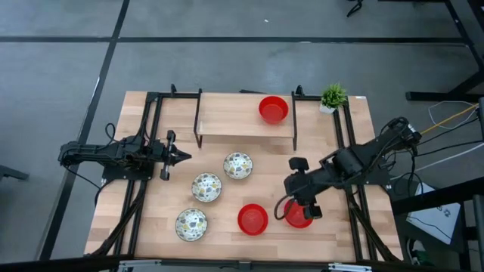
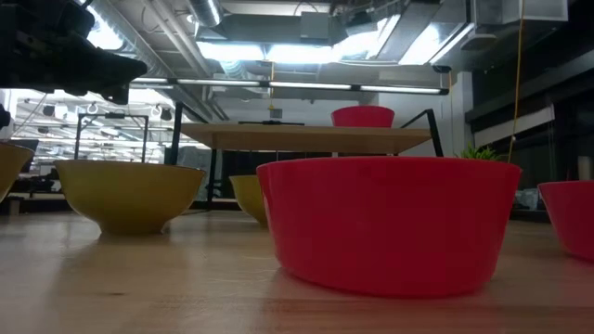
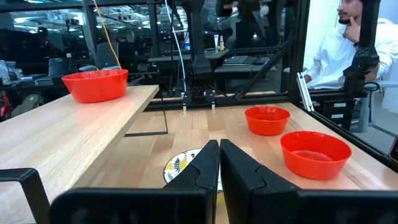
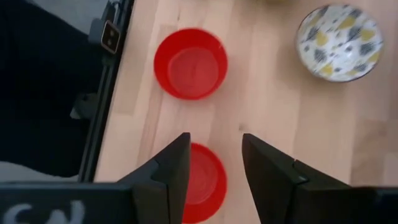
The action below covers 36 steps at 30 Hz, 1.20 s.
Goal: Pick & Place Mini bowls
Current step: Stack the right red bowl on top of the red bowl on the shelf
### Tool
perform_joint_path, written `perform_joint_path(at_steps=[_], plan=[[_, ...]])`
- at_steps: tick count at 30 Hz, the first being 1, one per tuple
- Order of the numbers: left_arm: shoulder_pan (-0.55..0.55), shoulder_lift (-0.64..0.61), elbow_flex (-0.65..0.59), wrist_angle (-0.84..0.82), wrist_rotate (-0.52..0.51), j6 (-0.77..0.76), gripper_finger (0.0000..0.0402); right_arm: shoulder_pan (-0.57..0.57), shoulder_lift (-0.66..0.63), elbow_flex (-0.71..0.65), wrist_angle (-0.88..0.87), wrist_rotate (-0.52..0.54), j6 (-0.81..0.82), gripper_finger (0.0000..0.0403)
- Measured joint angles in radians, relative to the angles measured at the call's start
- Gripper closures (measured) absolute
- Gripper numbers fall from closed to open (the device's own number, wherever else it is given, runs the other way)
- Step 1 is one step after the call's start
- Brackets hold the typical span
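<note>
Three red mini bowls show in the high view: one on the raised shelf (image 1: 273, 109), one on the table (image 1: 252, 219), and one (image 1: 297, 216) under my right gripper (image 1: 304, 205). Three floral bowls (image 1: 237, 165), (image 1: 206, 187), (image 1: 191, 224) stand on the table left of them. In the right wrist view my right gripper (image 4: 214, 160) is open and hovers above that red bowl (image 4: 204, 180), one finger over its rim, the other beside it. My left gripper (image 1: 180, 156) is shut and waits at the table's left side, pointing toward the floral bowls.
A wooden shelf on a black frame (image 1: 227, 125) spans the far middle of the table. A small potted plant (image 1: 333, 97) stands at the far right corner. Black frame rails (image 1: 349, 151) run along both sides. A person (image 3: 339, 43) sits beyond the table.
</note>
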Motion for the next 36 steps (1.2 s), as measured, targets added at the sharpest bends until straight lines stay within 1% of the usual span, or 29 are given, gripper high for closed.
perform_joint_path(at_steps=[14,22,36], plan=[[0.000,0.000,0.000,0.000,0.000,0.000,0.0393,0.125,0.116,0.000,-0.016,0.000,0.210,0.0257],[0.000,0.000,0.000,0.000,0.000,0.000,0.0391,0.163,0.171,0.000,-0.064,0.000,0.322,0.0257],[0.000,0.000,0.000,0.000,0.000,0.000,0.0389,0.201,0.289,-0.001,-0.064,0.001,0.428,0.0257]])
